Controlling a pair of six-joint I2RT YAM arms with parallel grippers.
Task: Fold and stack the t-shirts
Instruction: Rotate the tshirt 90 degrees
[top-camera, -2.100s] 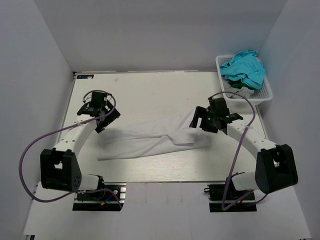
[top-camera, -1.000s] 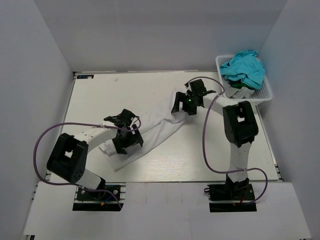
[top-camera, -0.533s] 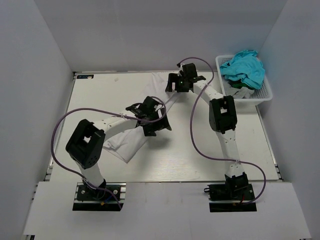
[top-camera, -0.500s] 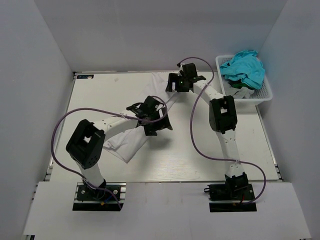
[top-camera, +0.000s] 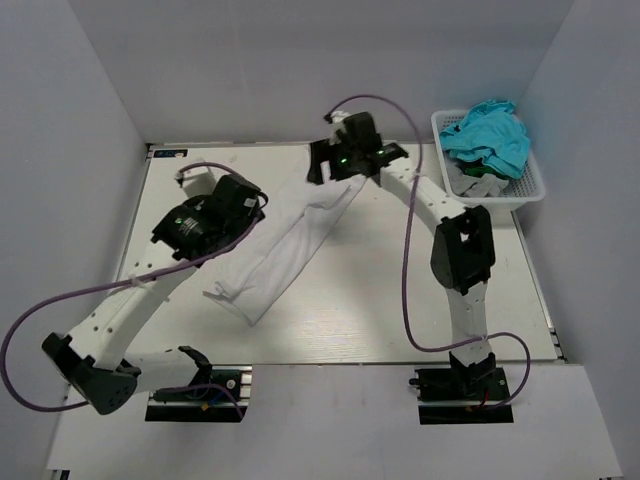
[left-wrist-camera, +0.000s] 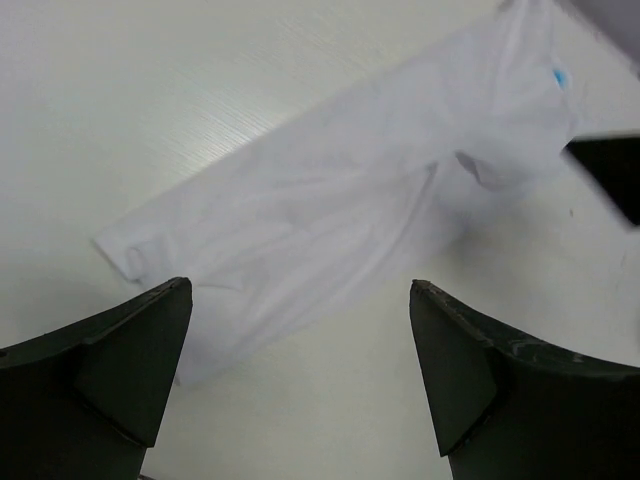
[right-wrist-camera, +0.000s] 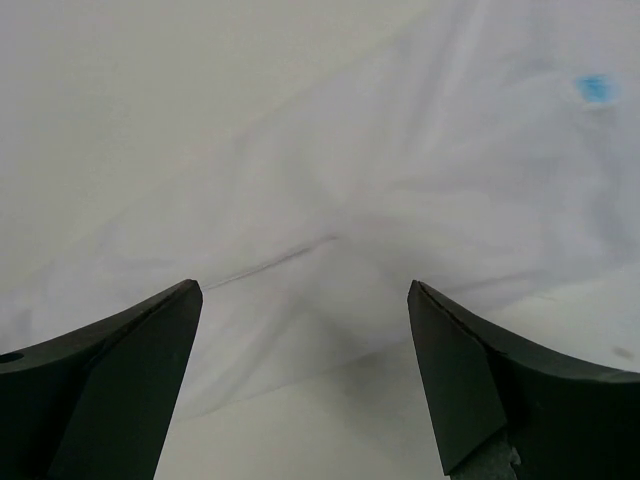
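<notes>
Top external shows us the white t-shirt (top-camera: 290, 235) lying in a long slanted strip on the worktop (top-camera: 400, 300), left end effector (left-wrist-camera: 300, 288) and right end effector (right-wrist-camera: 303, 286) both spread and empty above it, so we would grip matching corners squarely before folding.

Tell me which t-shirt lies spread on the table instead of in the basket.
The white t-shirt, stretched diagonally across the table with its blue neck label showing. The teal t-shirt is bunched in the white basket.
</notes>
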